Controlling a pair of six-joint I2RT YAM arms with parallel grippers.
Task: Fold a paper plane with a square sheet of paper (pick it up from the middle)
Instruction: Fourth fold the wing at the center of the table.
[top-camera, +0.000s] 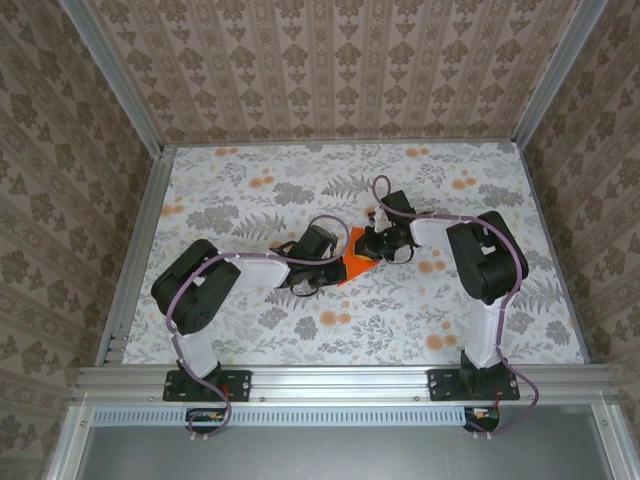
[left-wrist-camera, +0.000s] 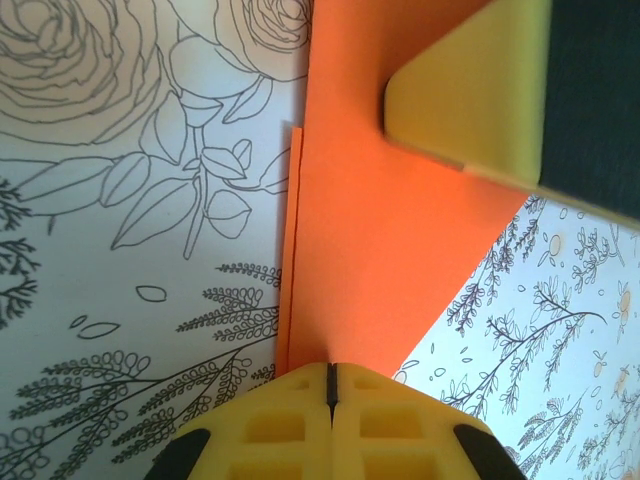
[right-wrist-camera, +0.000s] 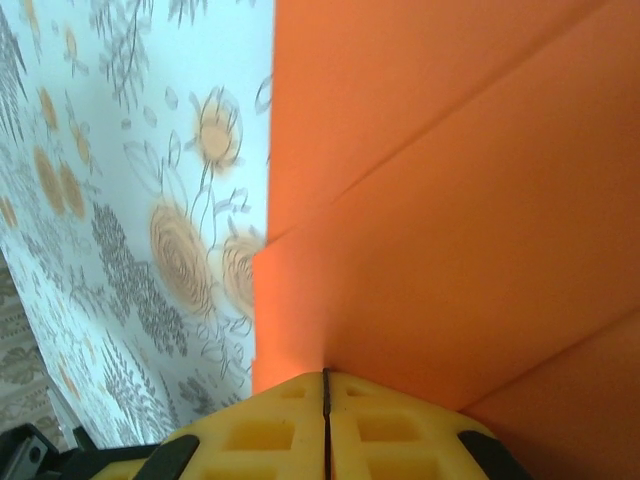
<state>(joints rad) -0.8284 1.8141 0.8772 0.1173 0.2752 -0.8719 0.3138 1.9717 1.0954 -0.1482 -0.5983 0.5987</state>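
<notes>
**Orange sheet (top-camera: 353, 264) part-folded, left gripper clamped on it, right pressing on top**

Progress: sheet is off square already. Left wrist view shows a doubled layer along one long edge and a diagonal edge cutting across, so at least one fold is in. Right wrist view shows several straight creases running across the orange surface. Shape from the top cam is a small angular patch, not a narrow pointed dart w/ a clear centre crease, so I judge the job roughly mid-way: early folds done, wing folds and final sharpening prob. still left. Exact fold count can't be read, since the arms cover most of the paper from above.

Location: sheet sits near the middle of the table (top-camera: 250, 190), btwn the two wrists. Can't tell if it's lifted or lying flat on the floral cloth.

Left gripper (left-wrist-camera: 330, 366): jaws pressed together, no gap visible, and the orange edge runs straight into the seam. Reads as a pinch on the thin paper.

Right gripper (right-wrist-camera: 325, 374): same, jaws tight together w/ paper meeting the seam, but pressing on top of the sheet, not pinching it. One of its yellow fingers (left-wrist-camera: 470, 90) shows in the left wrist view, resting on the far corner of the orange.
</notes>
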